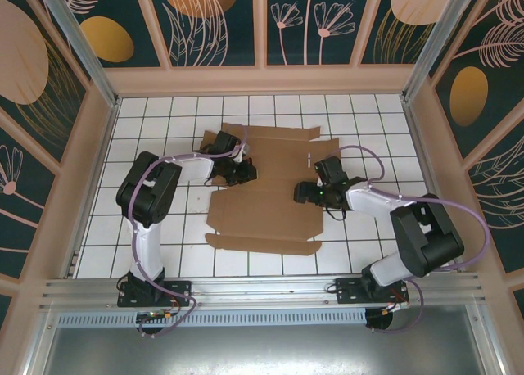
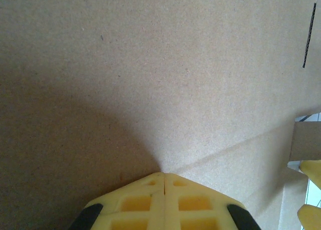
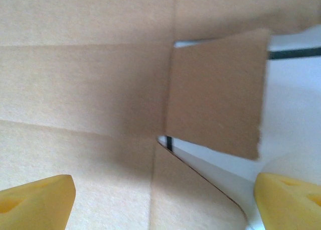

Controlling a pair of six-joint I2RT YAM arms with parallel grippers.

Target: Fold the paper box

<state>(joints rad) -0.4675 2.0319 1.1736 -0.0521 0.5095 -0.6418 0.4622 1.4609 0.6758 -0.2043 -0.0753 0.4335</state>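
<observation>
Paper box (image 1: 262, 215) lies mostly flat under both sets of fingers; folding looks barely begun. Left gripper (image 2: 164, 176) pressed together, tips on cardboard. Right gripper (image 3: 163, 190) spread, side flap (image 3: 215, 94) ahead between its fingers.

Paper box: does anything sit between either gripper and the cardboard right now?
Nothing visible does. The left gripper, fingers shut together, points straight at bare cardboard of the paper box. The right gripper is open over a small side flap, with only air between.

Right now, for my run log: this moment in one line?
paper box: unfolded sheet | left claw: shut, on sheet | right claw: open, at side flap
</observation>
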